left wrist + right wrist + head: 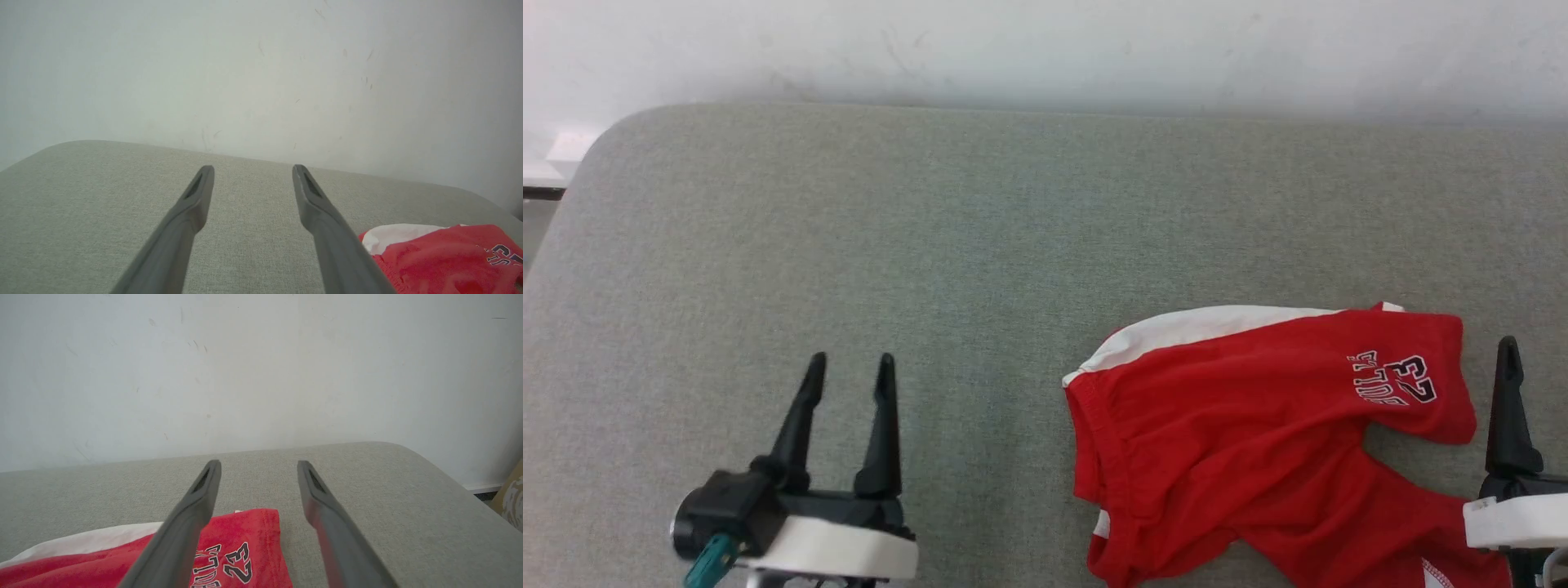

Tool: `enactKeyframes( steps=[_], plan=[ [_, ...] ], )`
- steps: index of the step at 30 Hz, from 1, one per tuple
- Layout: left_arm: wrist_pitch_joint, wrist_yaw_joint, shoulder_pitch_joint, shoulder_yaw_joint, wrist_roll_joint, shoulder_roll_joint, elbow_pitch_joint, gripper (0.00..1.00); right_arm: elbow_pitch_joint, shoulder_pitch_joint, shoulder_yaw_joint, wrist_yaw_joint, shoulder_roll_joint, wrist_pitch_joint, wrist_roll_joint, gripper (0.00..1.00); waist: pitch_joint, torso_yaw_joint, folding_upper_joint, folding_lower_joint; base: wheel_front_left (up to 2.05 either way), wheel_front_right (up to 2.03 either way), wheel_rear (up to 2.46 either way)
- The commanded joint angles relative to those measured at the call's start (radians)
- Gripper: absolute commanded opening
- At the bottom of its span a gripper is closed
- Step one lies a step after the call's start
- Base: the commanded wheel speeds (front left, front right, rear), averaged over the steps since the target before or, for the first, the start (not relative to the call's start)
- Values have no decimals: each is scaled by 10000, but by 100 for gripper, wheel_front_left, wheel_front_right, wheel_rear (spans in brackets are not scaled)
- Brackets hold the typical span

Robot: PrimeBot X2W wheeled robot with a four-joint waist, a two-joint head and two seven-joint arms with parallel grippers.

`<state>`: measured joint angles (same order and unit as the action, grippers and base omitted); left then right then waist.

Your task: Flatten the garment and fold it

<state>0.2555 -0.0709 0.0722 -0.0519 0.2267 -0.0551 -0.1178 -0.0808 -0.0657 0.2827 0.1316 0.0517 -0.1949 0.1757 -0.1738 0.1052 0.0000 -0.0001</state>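
Observation:
The red shorts (pixel 1258 425) lie crumpled on the grey fabric surface at the right front, white edge band toward the far side and the "BULLS 23" lettering on the right leg. My left gripper (pixel 851 363) hovers open well to the left of the shorts, nothing between its fingers. In the left wrist view the shorts (pixel 441 261) sit at the lower right, beyond my open left gripper (pixel 252 168). My right gripper (pixel 259 463) is open beside the lettered leg of the shorts (pixel 245 539); one of its fingers (pixel 1509 408) stands just right of that leg.
The grey padded surface (pixel 931 229) has rounded corners and ends at a white wall (pixel 1045 49) behind. Its left edge drops off near a pale floor strip (pixel 547 163). A brownish object (pixel 510 494) stands past the right corner.

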Motion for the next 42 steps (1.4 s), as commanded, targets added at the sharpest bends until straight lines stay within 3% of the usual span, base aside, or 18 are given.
enactKeyframes(
  steps=[1,12,20,31,38,39,40,41,42],
  plan=[
    [-148,-102,-253,-156,-84,-73,56,100,37,100,29,-9,-13,-82,-58,100,5,-105,0,1,0,0,0],
    [-3873,-478,-2182,-1710,1105,-150,907,100,120,427,17,-9,-14,66,-125,100,-443,-225,0,1,0,0,0],
    [-5810,-535,-2989,-2509,1889,-129,1841,100,177,569,-65,-9,-14,192,-111,100,-866,-415,0,1,0,0,0],
    [-6958,-270,-3259,-2759,2370,-84,2153,100,320,713,-64,-9,-14,191,-12,100,-1179,-652,0,1,0,0,0],
    [-7110,-44,-3424,-2853,2302,-82,2491,100,448,844,-69,-9,-14,122,28,100,-1320,-718,0,1,0,0,0],
    [-7192,-54,-3475,-2944,2353,-72,2627,79,476,885,-67,-9,-14,102,30,100,-1366,-737,0,1,0,0,0],
    [-7205,-70,-3502,-2987,2389,-66,2673,30,488,910,-64,-9,-14,95,32,100,-1387,-747,0,1,0,0,0],
    [-7200,-85,-3533,-3029,2410,-61,2714,0,499,931,-63,-9,-14,86,32,100,-1406,-755,0,1,0,0,0],
    [-7209,-121,-3568,-3094,2427,-59,2758,0,509,949,-63,-9,-14,79,32,100,-1421,-762,0,1,0,0,0]
  ],
)
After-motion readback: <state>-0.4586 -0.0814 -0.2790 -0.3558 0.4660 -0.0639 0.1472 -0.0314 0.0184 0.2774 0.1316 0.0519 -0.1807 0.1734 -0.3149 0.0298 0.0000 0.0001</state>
